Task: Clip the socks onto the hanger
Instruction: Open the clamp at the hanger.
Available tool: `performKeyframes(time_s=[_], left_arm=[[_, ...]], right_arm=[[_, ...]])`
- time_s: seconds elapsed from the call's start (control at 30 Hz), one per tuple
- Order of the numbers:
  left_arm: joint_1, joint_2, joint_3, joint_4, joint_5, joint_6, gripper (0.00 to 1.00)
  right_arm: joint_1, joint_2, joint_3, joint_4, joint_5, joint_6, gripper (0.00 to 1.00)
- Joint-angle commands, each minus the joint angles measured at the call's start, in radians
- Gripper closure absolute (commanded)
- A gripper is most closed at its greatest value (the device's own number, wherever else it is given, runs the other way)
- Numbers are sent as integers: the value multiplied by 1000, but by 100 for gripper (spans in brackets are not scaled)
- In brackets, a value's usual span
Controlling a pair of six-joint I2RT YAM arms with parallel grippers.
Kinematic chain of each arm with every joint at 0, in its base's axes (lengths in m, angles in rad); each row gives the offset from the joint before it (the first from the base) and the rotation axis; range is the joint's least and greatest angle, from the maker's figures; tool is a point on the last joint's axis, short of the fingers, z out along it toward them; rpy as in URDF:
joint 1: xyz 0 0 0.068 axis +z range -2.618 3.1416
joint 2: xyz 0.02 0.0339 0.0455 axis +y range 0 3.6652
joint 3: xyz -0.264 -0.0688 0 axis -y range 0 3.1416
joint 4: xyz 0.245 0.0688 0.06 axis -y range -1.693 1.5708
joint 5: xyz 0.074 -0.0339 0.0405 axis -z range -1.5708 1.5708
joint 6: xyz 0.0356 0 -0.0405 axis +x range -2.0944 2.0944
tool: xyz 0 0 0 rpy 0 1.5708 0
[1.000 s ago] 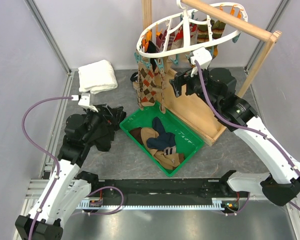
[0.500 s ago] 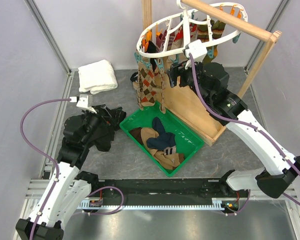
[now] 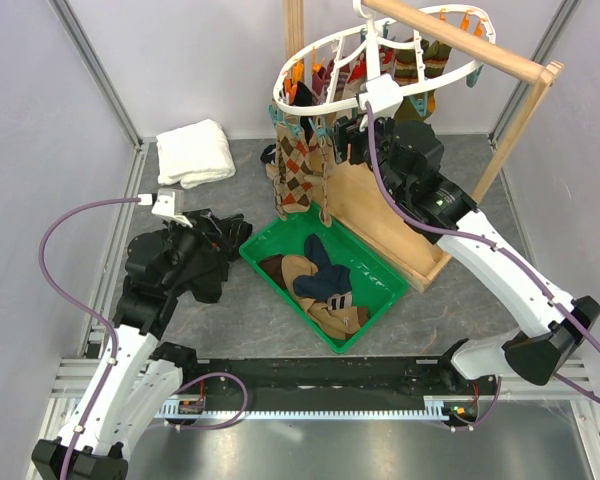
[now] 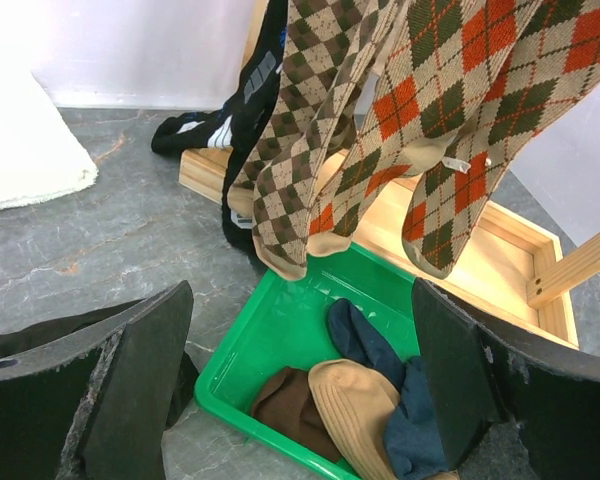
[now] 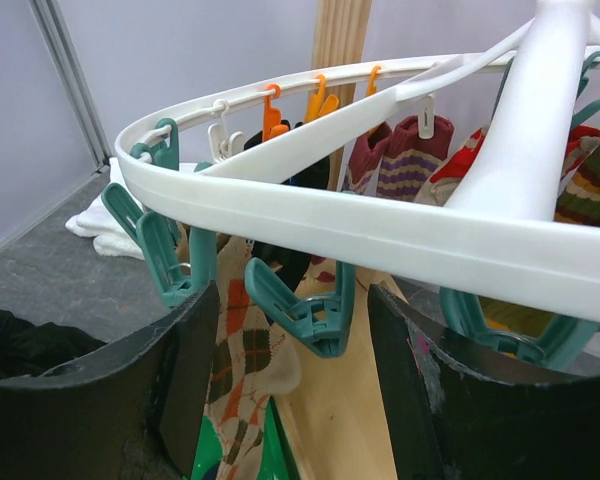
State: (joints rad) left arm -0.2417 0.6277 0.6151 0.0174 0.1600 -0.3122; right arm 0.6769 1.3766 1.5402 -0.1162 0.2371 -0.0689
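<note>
The white oval hanger (image 3: 310,100) hangs from the wooden rail, and several socks are clipped to it. My right gripper (image 5: 292,380) is raised just under its front rim (image 5: 380,230). It is open, with one finger on each side of an empty teal clip (image 5: 315,310) and a small gap on both sides. Loose socks lie in the green bin (image 3: 270,265): a navy one (image 4: 380,350), a tan one (image 4: 355,410) and a brown one (image 4: 290,405). My left gripper (image 4: 300,390) is wide open and empty, raised well above the table by the bin's left corner.
Argyle socks (image 4: 380,130) dangle from the hanger over the bin's far end. The wooden stand's base (image 3: 380,215) lies right of the bin. A black cloth heap (image 3: 205,270) is under my left arm. A folded white towel (image 3: 195,152) is at the back left.
My right arm has moved left and up to the hanger's front rim, and its jaws have narrowed around the teal clip. My left arm has stayed still.
</note>
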Motion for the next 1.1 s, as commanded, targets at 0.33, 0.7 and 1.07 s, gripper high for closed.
performKeyframes(time_s=[0.33,0.7,1.07], left_arm=[[5,-14,2,12,10,-19,4],[7,-14,2,9,16,-18,4],[5,1,5,7,45,-16,4]], right_arm=[[3,21,74,84,28,-23,36],[3,24,81,56,38,-2,59],[3,6,77,3,54,155,82]])
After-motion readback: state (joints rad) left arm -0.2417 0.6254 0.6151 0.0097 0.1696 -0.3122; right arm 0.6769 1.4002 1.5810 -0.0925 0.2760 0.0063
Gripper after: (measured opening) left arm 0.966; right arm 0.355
